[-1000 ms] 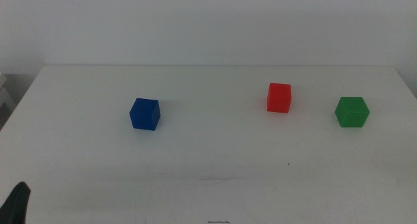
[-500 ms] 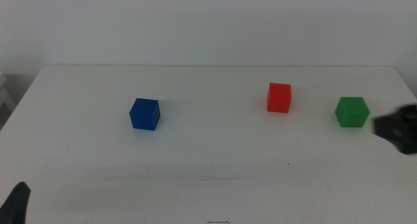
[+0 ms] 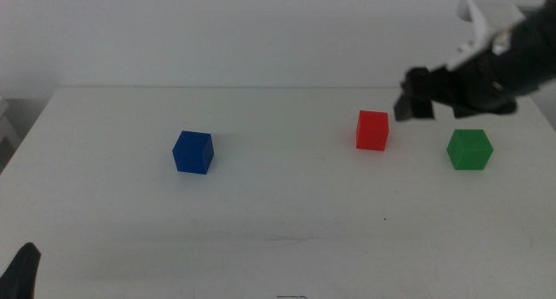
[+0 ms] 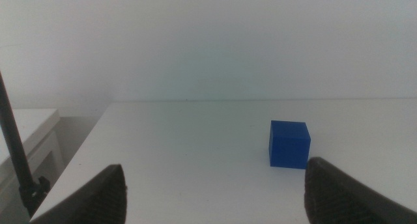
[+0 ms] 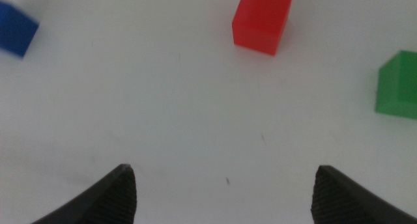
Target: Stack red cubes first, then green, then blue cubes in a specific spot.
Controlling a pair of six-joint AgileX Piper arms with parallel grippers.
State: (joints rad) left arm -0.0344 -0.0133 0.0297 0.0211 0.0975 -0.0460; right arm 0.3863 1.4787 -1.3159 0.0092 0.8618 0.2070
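The red cube (image 3: 372, 130) sits right of centre on the white table, with the green cube (image 3: 469, 149) further right and the blue cube (image 3: 192, 151) at the left. All three stand apart, each on its own. My right gripper (image 3: 413, 106) hangs in the air just right of and above the red cube, between it and the green one. In the right wrist view its jaws are open (image 5: 223, 170) and empty, with the red cube (image 5: 262, 21) and green cube (image 5: 397, 83) ahead. My left gripper (image 3: 24, 266) waits at the front left corner, open (image 4: 214, 165), facing the blue cube (image 4: 289, 144). No mark shows the specific spot.
The white table (image 3: 287, 212) is bare in front of the cubes. A plain white wall stands behind its far edge. The right arm's white and black body (image 3: 499, 38) reaches in over the back right part of the table.
The right arm has swung in from the right edge, up and to the left, to above the gap between the red and green cubes. Cubes and left gripper have not moved.
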